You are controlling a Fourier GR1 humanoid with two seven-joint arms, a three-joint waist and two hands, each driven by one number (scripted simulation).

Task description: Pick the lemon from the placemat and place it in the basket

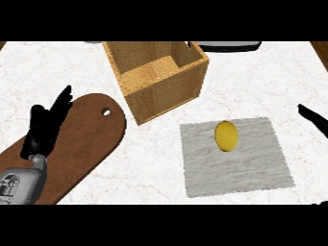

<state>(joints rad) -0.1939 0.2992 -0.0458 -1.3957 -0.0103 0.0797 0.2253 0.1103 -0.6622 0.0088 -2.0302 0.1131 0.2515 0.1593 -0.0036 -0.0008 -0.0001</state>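
Observation:
A yellow lemon [226, 135] lies on a grey placemat [237, 166] right of centre. Behind it and to the left stands a tall woven basket [168, 84] with an open top. My right hand [324, 126] enters from the right edge with straight fingers, to the right of the placemat and apart from the lemon. At the left, over a brown board, my left hand [47, 126] rests open with its fingers up and holds nothing.
A brown wooden cutting board [81, 149] with a hole near its top lies at the left on the white marble counter [266, 77]. A dark object [229, 46] sits at the far edge behind the basket.

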